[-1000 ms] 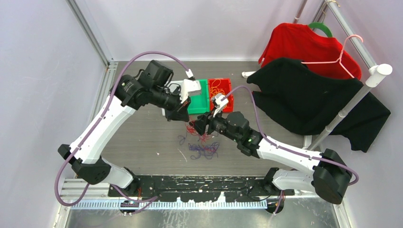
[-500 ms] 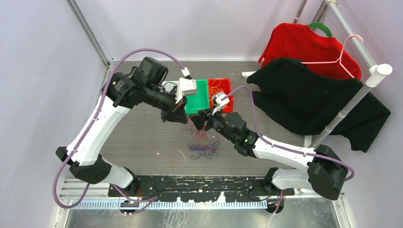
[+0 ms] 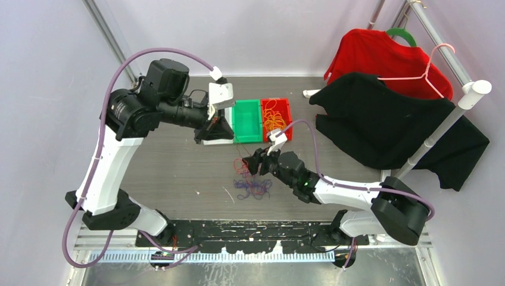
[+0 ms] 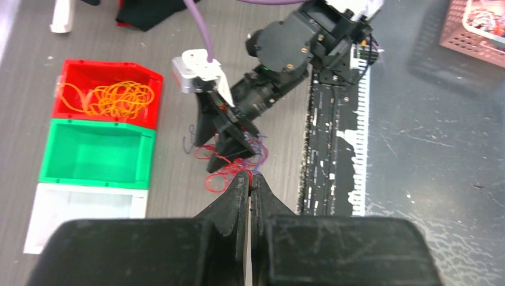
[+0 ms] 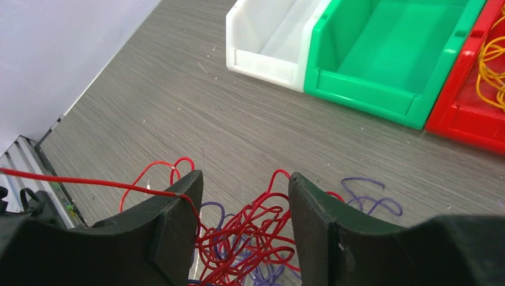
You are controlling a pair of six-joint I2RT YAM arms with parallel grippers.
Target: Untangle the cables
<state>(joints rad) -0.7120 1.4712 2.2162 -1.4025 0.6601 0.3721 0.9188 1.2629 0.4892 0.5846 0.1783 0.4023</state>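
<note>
Cables, red and purple, lie tangled on the grey surface between the widely parted fingers of the right gripper, which grips nothing. One red strand runs taut to the left gripper, pinched closed on it. Beyond stand a white bin, a green bin and a red bin, the last holding orange cables.

Between the spread jaws of the right gripper, the red and purple cables run out under the picture's lower edge, and a taut red strand leaves at the left edge. Beyond the jaws, the red bin is cut by the right edge. The closed left gripper pinches a strand
</note>
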